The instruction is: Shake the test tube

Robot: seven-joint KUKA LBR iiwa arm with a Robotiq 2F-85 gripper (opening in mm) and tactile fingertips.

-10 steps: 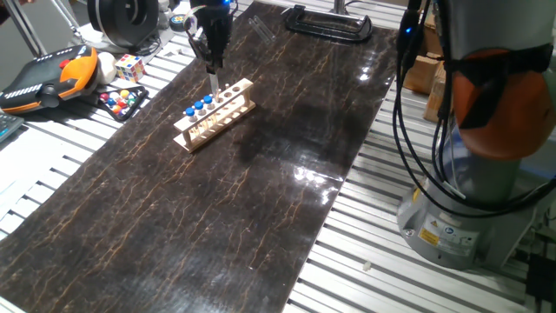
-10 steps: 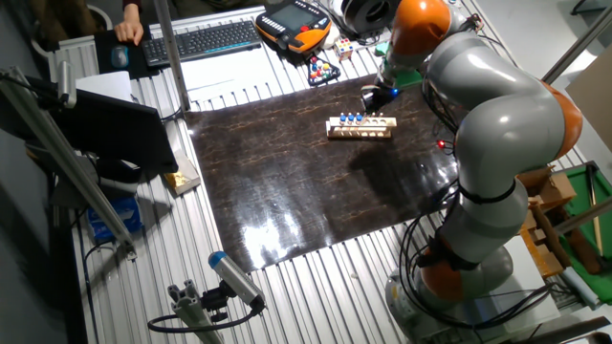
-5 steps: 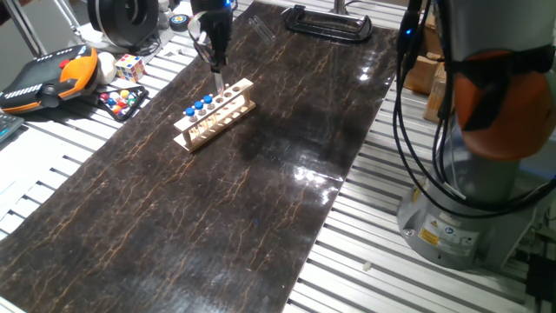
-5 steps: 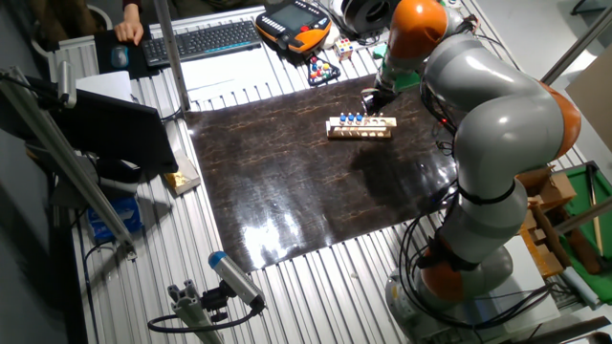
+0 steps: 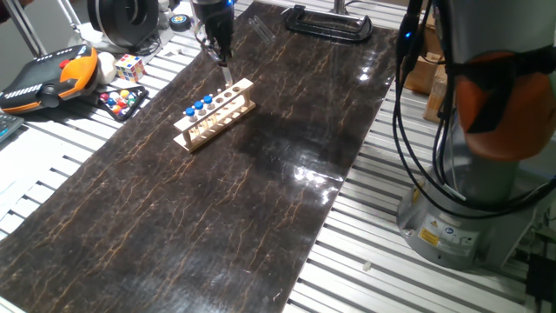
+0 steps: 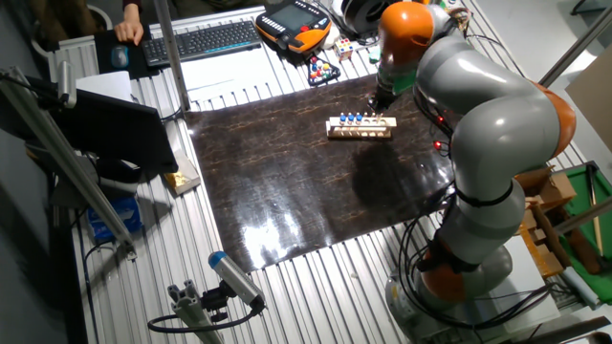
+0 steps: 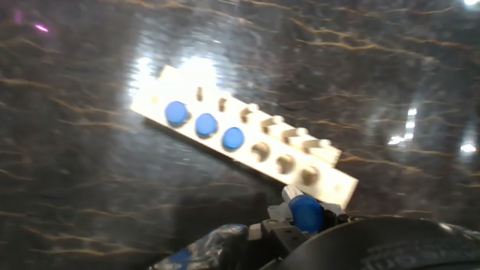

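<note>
While the table (image 5: 261, 200) carries the rack (image 5: 215, 114) near its far edge, you have the test tube (image 7: 304, 212) pinched upright in the jaws, lifted clear above the rack's empty holes.

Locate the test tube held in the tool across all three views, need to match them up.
One fixed view: the test tube hangs from the tool, upper left, just above the rack's far end.
The other fixed view: too small to make out; it would be at the tool, upper middle, above the rack.
Hand view: its blue cap shows bottom centre-right, between the fingers.
Shared landmark: the wooden rack with three blue-capped tubes left in it.
</note>
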